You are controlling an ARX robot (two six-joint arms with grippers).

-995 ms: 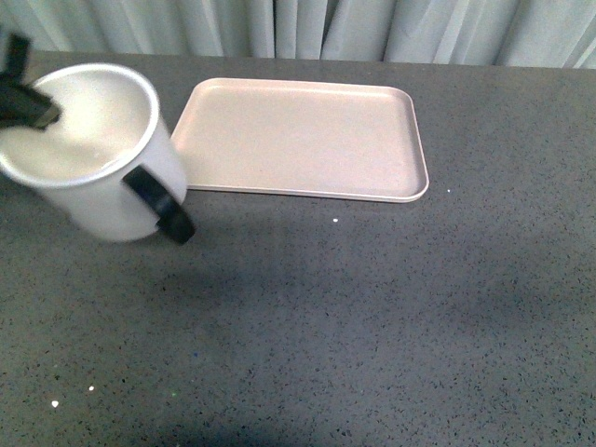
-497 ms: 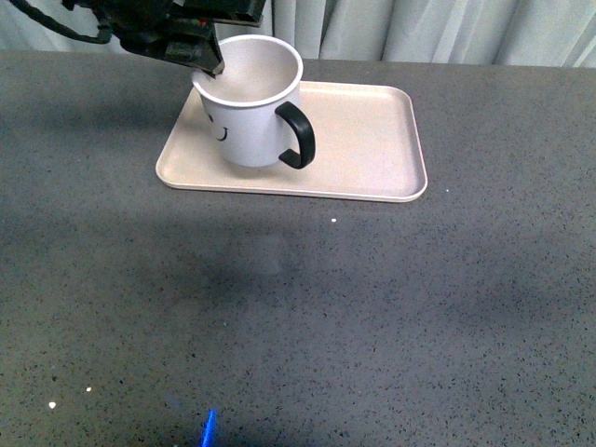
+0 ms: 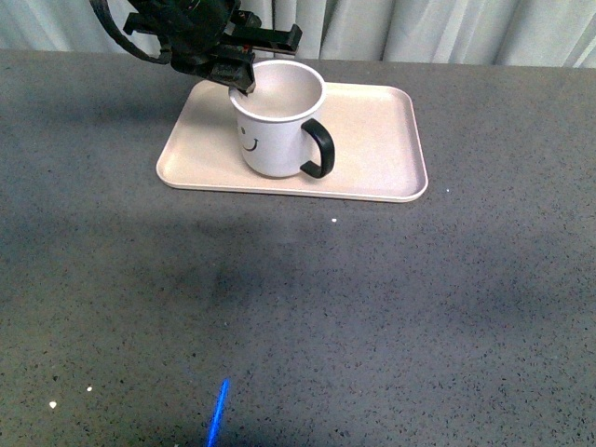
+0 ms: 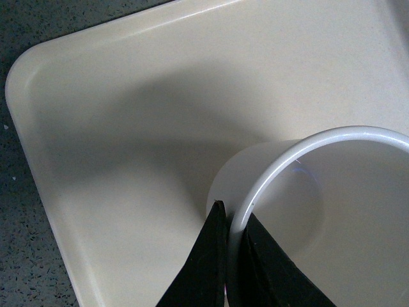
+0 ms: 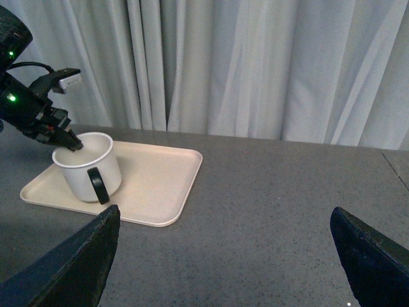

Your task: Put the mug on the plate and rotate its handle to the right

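Mug (image 3: pixel 277 121), white with part of a black smiley face showing on its near side, is standing upright on the plate (image 3: pixel 372 140), resting on the left-of-middle part of that pale tray as the front view shows it. Its black loop handle (image 3: pixel 318 149) is pointing to the right and slightly toward the robot. The plate is lying flat on the dark speckled worktop (image 3: pixel 372 307), near the far edge, with a pale curtain (image 5: pixel 255 64) hanging behind. The left end effector (image 3: pixel 244 82) is reaching in from the upper left and is pinching the mug's rim on the far-left side, opposite the handle; in the left wrist view its two black fingers (image 4: pixel 204 256) are clamping the thin white wall between them (one inside the cup, one outside). The right end effector (image 5: pixel 225 214) is hanging well apart from the plate, its jaws spread wide and gripping nothing, with only bare worktop lying between them. A short blue streak of light (image 3: pixel 217 414) is showing on the near worktop.
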